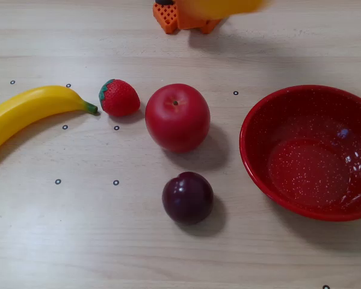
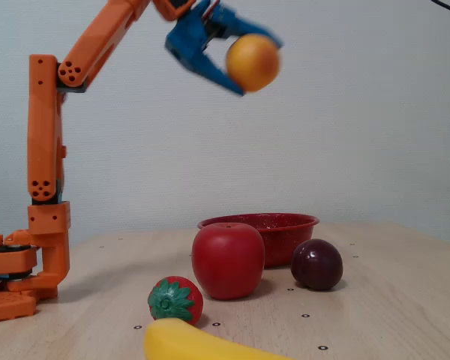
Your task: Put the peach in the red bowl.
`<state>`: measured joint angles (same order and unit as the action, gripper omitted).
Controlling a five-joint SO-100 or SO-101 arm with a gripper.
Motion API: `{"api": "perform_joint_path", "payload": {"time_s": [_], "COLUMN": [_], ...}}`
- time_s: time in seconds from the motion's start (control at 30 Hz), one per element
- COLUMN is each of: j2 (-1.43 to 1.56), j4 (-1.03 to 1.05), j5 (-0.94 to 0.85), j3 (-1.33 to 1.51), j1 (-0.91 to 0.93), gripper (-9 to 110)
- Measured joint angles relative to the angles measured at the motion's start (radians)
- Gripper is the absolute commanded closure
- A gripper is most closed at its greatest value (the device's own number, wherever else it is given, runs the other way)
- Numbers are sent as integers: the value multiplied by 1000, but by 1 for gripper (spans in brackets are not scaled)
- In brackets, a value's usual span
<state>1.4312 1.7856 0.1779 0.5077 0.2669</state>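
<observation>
The carry is under way: the gripper (image 2: 236, 64) clasps the peach (image 2: 253, 61) high above the table, at about ten o'clock from the red bowl (image 2: 266, 225). In the overhead view the peach (image 1: 219, 7) is probably the top-edge blur. Next, swing over the bowl, lower, release.

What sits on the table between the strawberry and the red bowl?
In the overhead view, the red apple lies between the strawberry and the red bowl.

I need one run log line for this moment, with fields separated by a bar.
phase: carry | end effector: shut on peach, high above table | red bowl: empty | apple, plum: on table, untouched
</observation>
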Motion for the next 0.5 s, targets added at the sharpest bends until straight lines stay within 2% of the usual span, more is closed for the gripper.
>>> {"api": "perform_joint_path", "payload": {"time_s": [0.2, 0.5], "j2": [-18, -416], "j4": [5, -12], "j5": [-124, -186], "j3": [284, 373], "j1": [167, 183], "gripper": [101, 101]}}
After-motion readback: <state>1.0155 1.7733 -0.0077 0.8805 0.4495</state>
